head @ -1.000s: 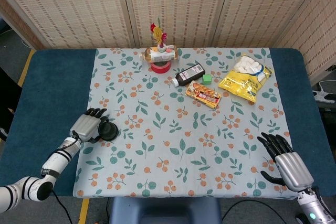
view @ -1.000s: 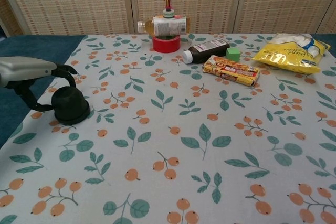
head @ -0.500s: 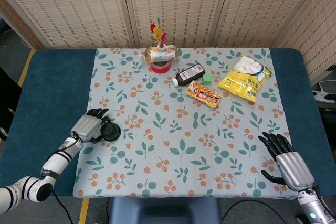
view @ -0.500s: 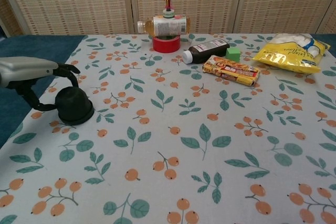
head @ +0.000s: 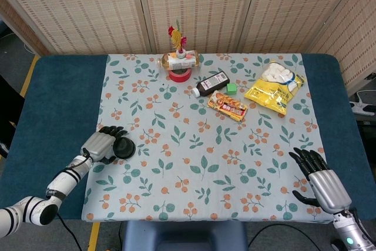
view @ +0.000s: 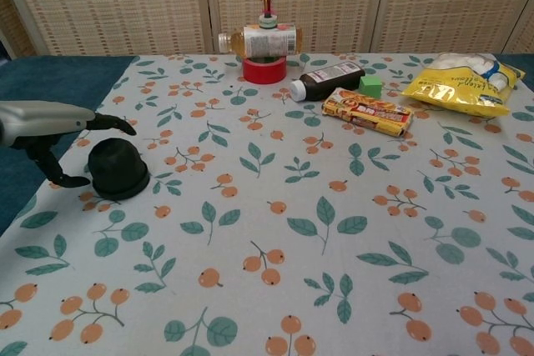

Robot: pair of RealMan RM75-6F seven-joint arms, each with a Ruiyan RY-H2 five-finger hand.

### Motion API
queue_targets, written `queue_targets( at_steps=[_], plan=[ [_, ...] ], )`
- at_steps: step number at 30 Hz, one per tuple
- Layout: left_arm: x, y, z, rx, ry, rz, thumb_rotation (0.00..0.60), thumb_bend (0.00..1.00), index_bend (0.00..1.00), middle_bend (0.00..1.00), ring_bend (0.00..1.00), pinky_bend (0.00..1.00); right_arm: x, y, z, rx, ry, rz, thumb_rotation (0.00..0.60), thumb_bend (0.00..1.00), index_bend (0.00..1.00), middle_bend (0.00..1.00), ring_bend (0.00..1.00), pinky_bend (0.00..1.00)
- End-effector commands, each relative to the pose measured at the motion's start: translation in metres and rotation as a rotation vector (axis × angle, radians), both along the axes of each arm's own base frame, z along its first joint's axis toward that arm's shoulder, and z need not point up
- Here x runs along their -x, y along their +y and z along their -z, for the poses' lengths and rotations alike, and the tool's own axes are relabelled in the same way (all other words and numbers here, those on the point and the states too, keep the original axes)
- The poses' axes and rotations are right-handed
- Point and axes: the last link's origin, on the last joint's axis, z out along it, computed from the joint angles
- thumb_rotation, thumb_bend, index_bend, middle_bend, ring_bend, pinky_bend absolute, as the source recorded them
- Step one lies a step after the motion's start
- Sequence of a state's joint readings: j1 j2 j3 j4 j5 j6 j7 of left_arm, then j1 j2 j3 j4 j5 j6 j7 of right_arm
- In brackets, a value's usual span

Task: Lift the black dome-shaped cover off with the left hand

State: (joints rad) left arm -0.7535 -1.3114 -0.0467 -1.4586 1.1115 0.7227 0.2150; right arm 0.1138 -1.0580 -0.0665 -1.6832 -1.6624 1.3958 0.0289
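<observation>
Low on the left side of the head view, the black dome-shaped cover (head: 123, 147) sits flat on the leaf-and-berry tablecloth (head: 205, 174), near the cloth's left edge; in the chest view it shows at middle left (view: 118, 168). Just beside it, further left, is the left hand (head: 98, 144), its fingers (view: 113, 125) stretched out over the dome's top and the thumb hanging down at the dome's left side; the fingers are spread and seem to hold nothing, though whether a fingertip touches the dome is hard to tell. Well apart, at the lower right corner of the head view, the right hand (head: 320, 179) rests with fingers apart and holding nothing. Across the upper half of the frame lie a dark bottle (head: 210, 84), an orange packet (head: 227, 106) and a yellow bag (head: 274, 87).
</observation>
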Motion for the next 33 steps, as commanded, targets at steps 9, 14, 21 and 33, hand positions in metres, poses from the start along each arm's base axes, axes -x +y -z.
queue_targets(
  at_steps=[9, 14, 21, 33],
  plan=[
    [0.001, 0.003, 0.008, -0.024, 0.004, 0.020, 0.600, 0.34, 0.37, 0.00, 0.00, 0.11, 0.000, 0.000, -0.001, 0.006, 0.000, 0.003, 0.600, 0.12, 0.00, 0.00, 0.00, 0.00],
    [-0.002, 0.003, 0.007, -0.045, -0.022, 0.038, 0.600, 0.34, 0.48, 0.00, 0.00, 0.11, 0.001, -0.001, 0.000, -0.001, 0.003, 0.005, 0.600, 0.12, 0.00, 0.00, 0.00, 0.00],
    [-0.004, 0.002, 0.002, -0.058, -0.073, 0.039, 0.600, 0.35, 0.52, 0.00, 0.00, 0.12, 0.001, -0.001, -0.001, 0.001, 0.002, 0.008, 0.600, 0.12, 0.00, 0.00, 0.00, 0.00],
    [-0.010, 0.005, -0.030, -0.111, -0.159, 0.057, 0.600, 0.34, 0.55, 0.00, 0.00, 0.15, 0.000, -0.002, 0.000, -0.003, 0.003, 0.008, 0.600, 0.12, 0.00, 0.00, 0.00, 0.00]
  ],
)
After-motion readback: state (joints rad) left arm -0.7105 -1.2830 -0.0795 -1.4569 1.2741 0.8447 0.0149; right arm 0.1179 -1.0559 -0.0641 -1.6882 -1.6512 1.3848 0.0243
